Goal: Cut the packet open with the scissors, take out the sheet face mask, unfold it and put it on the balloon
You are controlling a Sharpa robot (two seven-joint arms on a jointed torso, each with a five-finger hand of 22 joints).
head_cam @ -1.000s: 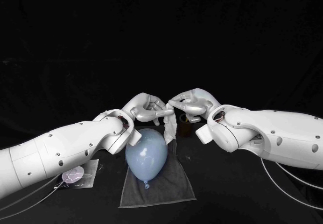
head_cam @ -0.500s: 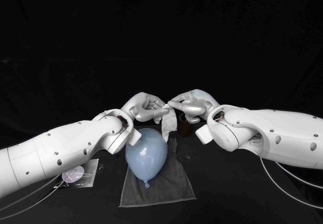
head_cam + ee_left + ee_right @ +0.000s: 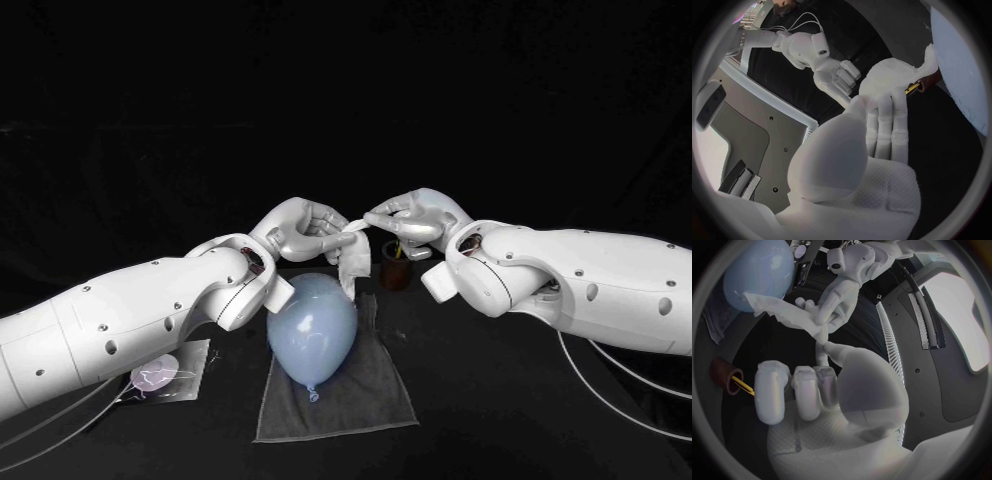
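A pale blue balloon (image 3: 313,325) lies on a grey towel (image 3: 353,395) at the table's middle. Just above its far end, both hands hold the white sheet mask (image 3: 351,256), which hangs crumpled between them. My left hand (image 3: 300,232) grips the mask's left side, and in the left wrist view its fingers (image 3: 887,120) lie under the sheet (image 3: 893,74). My right hand (image 3: 411,220) pinches the other edge. In the right wrist view a thin strip of mask (image 3: 786,315) stretches from the right hand's fingertips (image 3: 822,375) to the left hand (image 3: 839,297), near the balloon (image 3: 757,272).
The cut packet (image 3: 166,376) lies on the table at the left, beside the towel. A small brown holder (image 3: 395,274) with a yellow-handled tool in it (image 3: 742,385) stands behind the balloon, below the right hand.
Both hands have stayed at about the same height, keeping the mask between them. Its hanging end is still close to the balloon's far end. Balloon, towel and packet have not moved.
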